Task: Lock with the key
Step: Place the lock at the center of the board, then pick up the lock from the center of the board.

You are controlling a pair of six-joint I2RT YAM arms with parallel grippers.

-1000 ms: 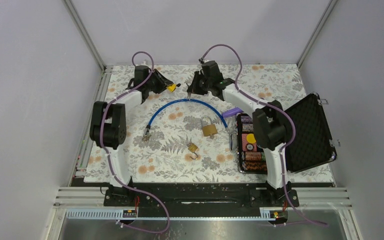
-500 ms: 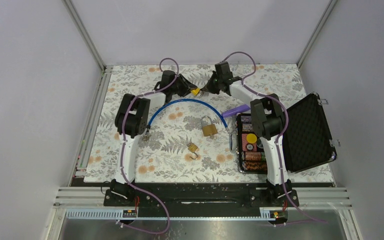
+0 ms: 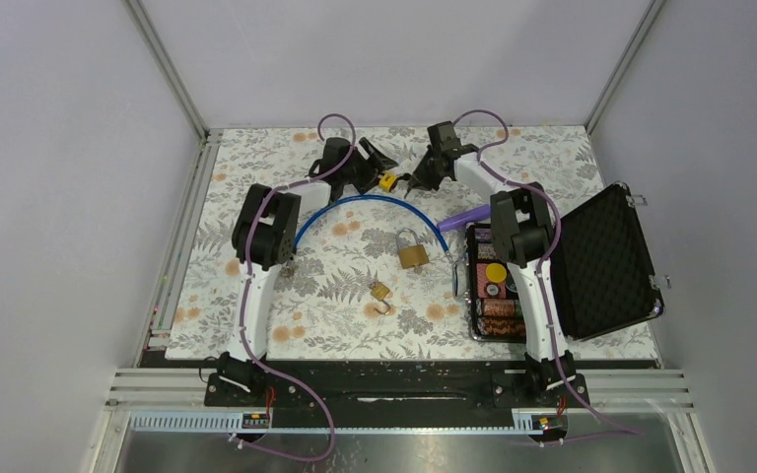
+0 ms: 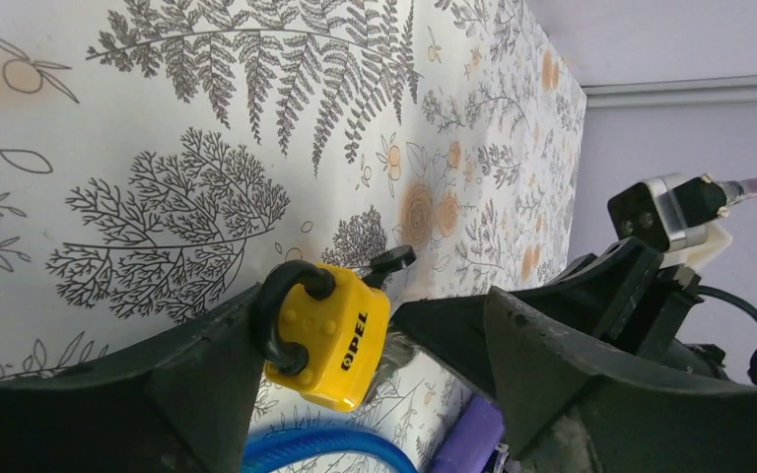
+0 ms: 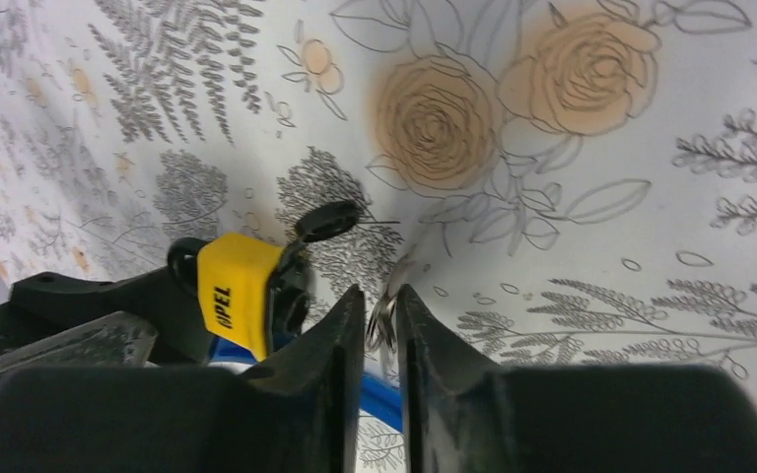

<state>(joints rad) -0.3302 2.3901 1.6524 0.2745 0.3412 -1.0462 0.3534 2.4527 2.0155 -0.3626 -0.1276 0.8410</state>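
Note:
A yellow padlock (image 3: 387,182) with a black shackle sits at the far middle of the table, between my two grippers. My left gripper (image 3: 379,173) is open wide. In the left wrist view the padlock (image 4: 330,340) rests against the left finger (image 4: 207,374), not clamped. A black-headed key (image 4: 394,259) sticks out of the lock's far side. In the right wrist view my right gripper (image 5: 381,294) has its fingers slightly apart, with the metal key ring (image 5: 382,323) in the narrow gap. The yellow padlock (image 5: 232,286) and the key head (image 5: 327,219) lie just left of it.
A blue cable (image 3: 355,205) arcs just in front of the grippers. A brass padlock (image 3: 412,251) and a smaller one (image 3: 380,293) lie mid-table. At the right stands an open black case (image 3: 601,261) holding chips, with a purple object (image 3: 465,216) by its corner.
Both arms swung together at the far middle of the table. The left jaws have opened wide off the yellow padlock. The right fingers have parted slightly around the key ring.

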